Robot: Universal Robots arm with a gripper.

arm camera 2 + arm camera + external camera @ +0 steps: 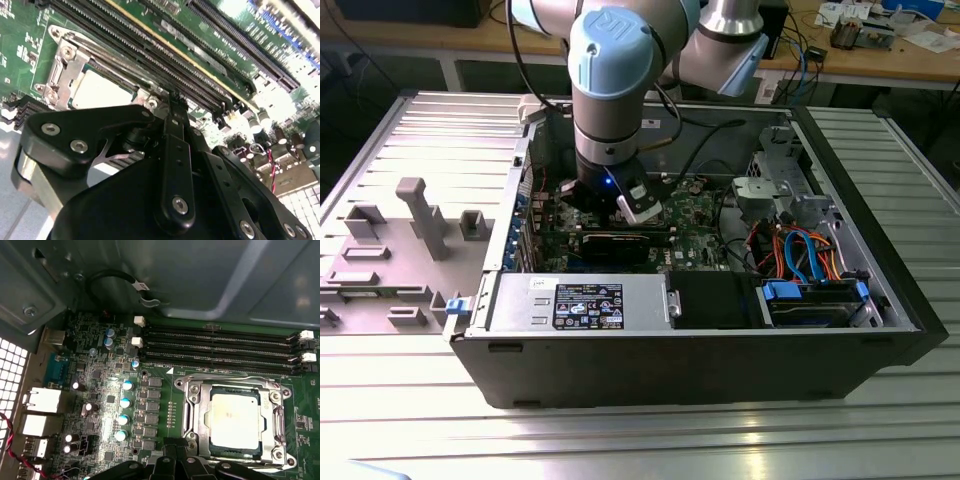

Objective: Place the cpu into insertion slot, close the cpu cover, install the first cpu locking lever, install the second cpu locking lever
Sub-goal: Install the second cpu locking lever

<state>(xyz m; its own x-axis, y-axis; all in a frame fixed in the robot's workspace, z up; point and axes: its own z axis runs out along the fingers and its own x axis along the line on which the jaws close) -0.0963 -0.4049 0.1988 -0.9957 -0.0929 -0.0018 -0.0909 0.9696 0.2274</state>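
The cpu [234, 416], a flat square chip with a silvery top, lies in the insertion slot [278, 454] on the green board. The cpu cover [196, 412], a metal frame with a square window, lies flat over the chip's edges. A thin lever rod [225, 375] runs along the socket side that faces the memory slots. In the second wrist view the chip [100, 91] and cover [64, 62] sit just beyond my gripper [175, 100]. The black fingers look pressed together, with nothing seen between them. In the first wrist view my gripper [176, 447] sits at the socket's corner.
The arm [610, 110] reaches down into an open computer case [700, 350]. Long memory slots [220, 345] run beside the socket. Capacitors [125, 402] and rear ports [42, 400] crowd the other side. A black graphics card [620, 245], power supply [580, 300] and drive cage [815, 300] fill the case's near side.
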